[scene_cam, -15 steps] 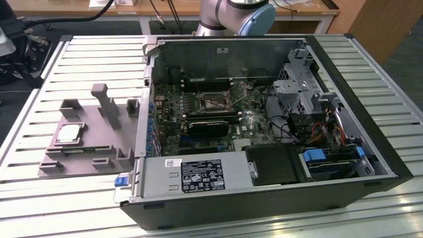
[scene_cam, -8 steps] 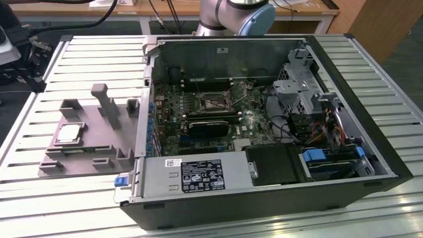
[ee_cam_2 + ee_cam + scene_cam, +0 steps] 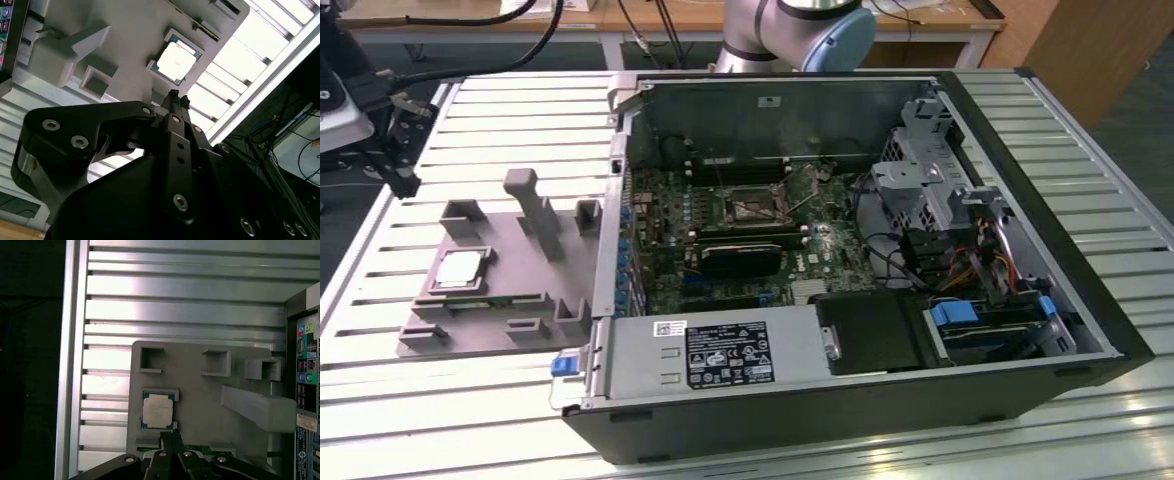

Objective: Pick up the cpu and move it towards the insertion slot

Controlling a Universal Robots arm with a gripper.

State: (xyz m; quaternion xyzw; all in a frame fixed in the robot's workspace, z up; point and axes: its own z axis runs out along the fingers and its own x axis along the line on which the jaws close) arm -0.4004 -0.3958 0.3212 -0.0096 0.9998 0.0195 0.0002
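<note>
The claw [image 3: 172, 436] is held over the grey fixture plate [image 3: 200, 395], with its fingers closed together on nothing. One cpu [image 3: 158, 410] lies in a pocket of the plate, untouched. In the exterior view, one insertion slot [image 3: 750, 203] is seen inside the open computer case [image 3: 720, 430] on the bench [image 3: 480, 110].

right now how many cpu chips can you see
1: the cpu lies in its recess on the grey fixture plate, outside the open computer case; others may be hidden.

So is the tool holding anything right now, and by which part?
Nothing is held. The tool is shut and empty, clear of the chip, which lies in its seat on the grey fixture.
</note>
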